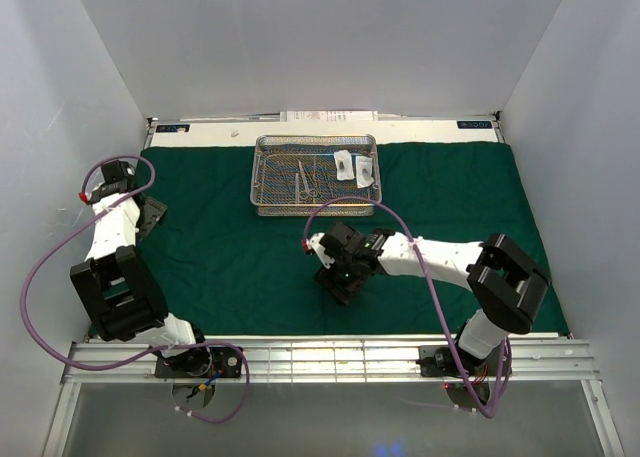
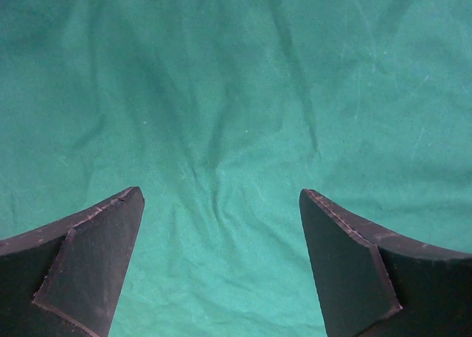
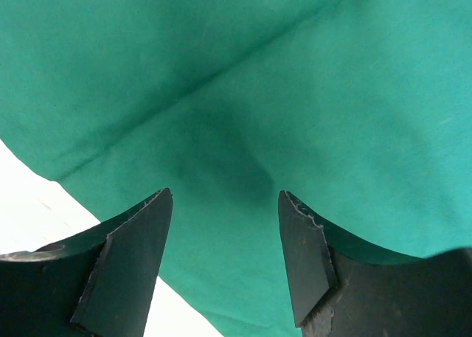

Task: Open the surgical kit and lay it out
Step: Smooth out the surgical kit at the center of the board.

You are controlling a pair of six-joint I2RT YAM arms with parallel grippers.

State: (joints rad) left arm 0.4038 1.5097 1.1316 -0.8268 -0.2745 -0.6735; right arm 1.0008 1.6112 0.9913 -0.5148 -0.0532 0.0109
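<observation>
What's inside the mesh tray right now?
The mesh tray holds slim metal instruments near its middle and two clear packets toward its right side. Which instrument is which is too small to tell. The green cloth beneath the tray is covered.

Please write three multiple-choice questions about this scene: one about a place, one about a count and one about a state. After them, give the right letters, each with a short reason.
1. Where does the wire-mesh tray stand?
A. On the far middle part of the green cloth
B. At the near edge, between the arm bases
C. Off the cloth, against the left wall

2. How many small clear packets lie in the tray?
A. One
B. Two
C. Four

3. In what state is the left gripper?
A. Shut on a fold of cloth
B. Shut on the tray's rim
C. Open, with nothing between its fingers

Answers:
1 A: the top view shows the tray on the cloth, near its far edge.
2 B: two packets lie at the tray's right side.
3 C: the left wrist view shows only cloth in the wide gap.
</observation>
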